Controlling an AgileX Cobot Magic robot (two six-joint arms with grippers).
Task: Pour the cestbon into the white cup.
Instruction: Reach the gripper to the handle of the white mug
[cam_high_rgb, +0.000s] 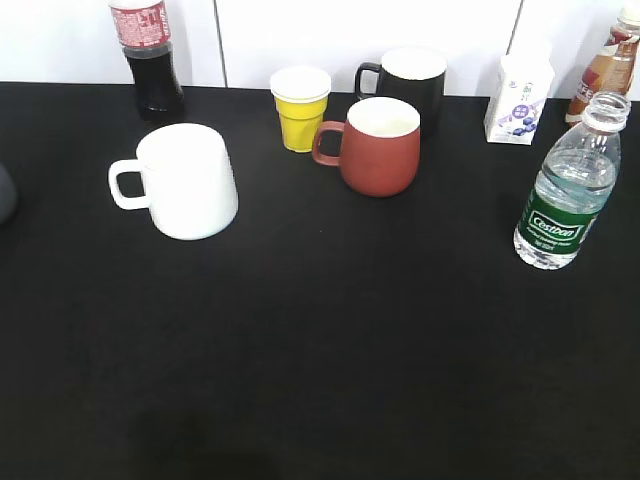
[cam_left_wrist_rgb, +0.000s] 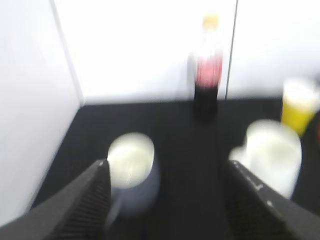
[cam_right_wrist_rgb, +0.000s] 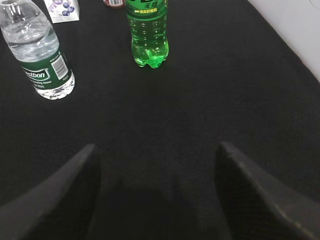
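Observation:
The cestbon (cam_high_rgb: 563, 190), a clear bottle with a green label and no cap, stands upright at the right of the black table. It also shows at the upper left of the right wrist view (cam_right_wrist_rgb: 42, 55). The white cup (cam_high_rgb: 187, 180) stands upright at the left, handle pointing left, and appears blurred at the right of the left wrist view (cam_left_wrist_rgb: 274, 157). My left gripper (cam_left_wrist_rgb: 167, 162) is open and empty, short of the white cup. My right gripper (cam_right_wrist_rgb: 156, 145) is open and empty, short of the cestbon and to its right. Neither gripper shows in the exterior view.
A cola bottle (cam_high_rgb: 148, 55), a yellow cup (cam_high_rgb: 300, 108), a red-brown mug (cam_high_rgb: 380, 145), a black mug (cam_high_rgb: 410, 80), a small carton (cam_high_rgb: 518, 100) and a brown bottle (cam_high_rgb: 610, 65) stand along the back. A grey mug (cam_left_wrist_rgb: 131, 170) and a green bottle (cam_right_wrist_rgb: 148, 32) stand nearby.

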